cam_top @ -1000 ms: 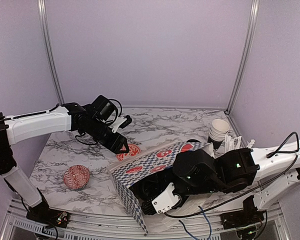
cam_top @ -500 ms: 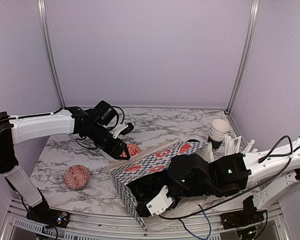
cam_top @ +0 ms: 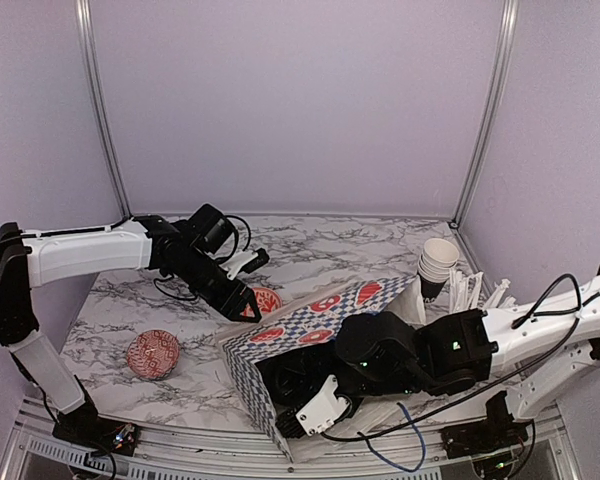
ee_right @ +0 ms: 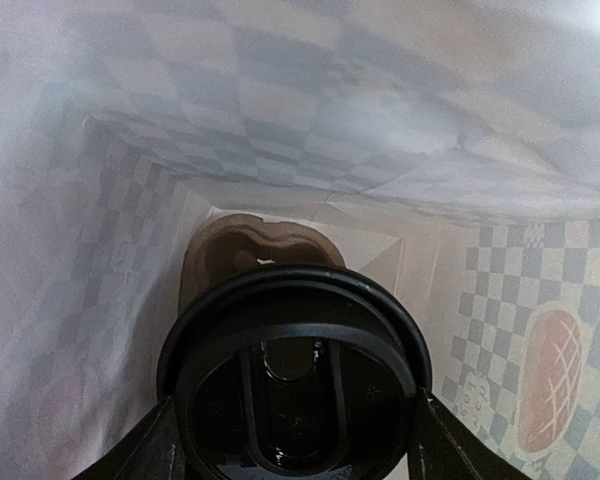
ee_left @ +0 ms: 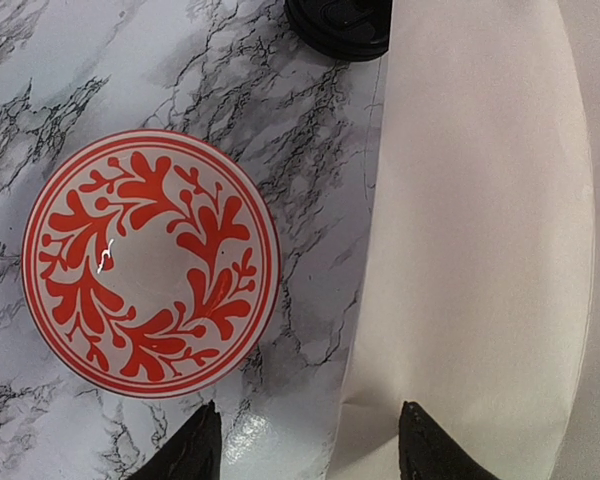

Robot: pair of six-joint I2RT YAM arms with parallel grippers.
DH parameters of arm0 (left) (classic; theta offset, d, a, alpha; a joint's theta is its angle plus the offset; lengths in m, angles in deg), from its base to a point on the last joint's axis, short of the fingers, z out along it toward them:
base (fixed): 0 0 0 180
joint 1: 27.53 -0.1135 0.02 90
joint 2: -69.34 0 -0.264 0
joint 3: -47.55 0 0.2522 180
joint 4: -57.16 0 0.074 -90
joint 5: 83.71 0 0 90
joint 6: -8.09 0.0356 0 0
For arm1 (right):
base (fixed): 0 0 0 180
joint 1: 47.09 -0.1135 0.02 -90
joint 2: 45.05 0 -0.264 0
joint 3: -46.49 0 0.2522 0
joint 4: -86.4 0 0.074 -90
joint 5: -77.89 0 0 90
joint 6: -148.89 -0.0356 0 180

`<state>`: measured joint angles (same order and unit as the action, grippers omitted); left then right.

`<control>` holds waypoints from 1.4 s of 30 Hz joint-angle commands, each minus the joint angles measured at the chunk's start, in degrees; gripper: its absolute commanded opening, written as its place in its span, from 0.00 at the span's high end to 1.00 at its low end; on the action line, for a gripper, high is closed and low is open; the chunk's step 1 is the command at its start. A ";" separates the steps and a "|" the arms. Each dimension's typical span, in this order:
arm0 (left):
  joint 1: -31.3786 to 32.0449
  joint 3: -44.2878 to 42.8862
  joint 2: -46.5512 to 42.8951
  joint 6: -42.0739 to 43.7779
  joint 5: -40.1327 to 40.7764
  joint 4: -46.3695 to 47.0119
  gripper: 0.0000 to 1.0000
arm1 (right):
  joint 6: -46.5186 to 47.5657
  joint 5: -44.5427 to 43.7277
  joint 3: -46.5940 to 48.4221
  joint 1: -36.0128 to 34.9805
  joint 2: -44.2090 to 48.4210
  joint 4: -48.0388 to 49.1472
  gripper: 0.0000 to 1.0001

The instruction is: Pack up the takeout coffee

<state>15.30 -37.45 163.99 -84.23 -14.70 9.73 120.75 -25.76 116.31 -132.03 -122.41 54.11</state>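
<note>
Where the blue-checked paper bag [cam_top: 310,322] lies on its side near the front of the marble bench [cam_top: 320,250], the right arm reaches into its open mouth. The right wrist view shows the right tool [ee_right: 295,445] deep inside, clamped on a takeout coffee cup [ee_right: 292,370]. One finger presses each side of the cup's lid. From this angle only the cup's top shows: a round, glossy black plastic lid with a raised rim, a sunken centre and a moulded ridge across it. The cup's body beneath is hidden. Checked paper walls surround it on all sides. The left tool [ee_left: 305,450] hangs with its jaws spread and nothing between them. It is above the bench at the bag's cream edge, just beside a red patterned bowl [ee_left: 150,262]. A separate black lid [ee_left: 340,22] lies just beyond that bowl, against the bag. Another red bowl [cam_top: 153,353] sits well apart at front left, and a stack of paper cups [cam_top: 440,260] stands at back right.
</note>
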 commanded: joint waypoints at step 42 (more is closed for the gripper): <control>0.06 3.02 2.99 6.61 -8.60 1.91 0.41 | -6.70 10.85 26.93 7.22 -20.44 -23.87 0.66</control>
<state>14.91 -34.15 165.02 -79.71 -18.20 11.31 118.04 -18.92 135.45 -126.85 -137.71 40.80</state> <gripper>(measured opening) 0.595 0.692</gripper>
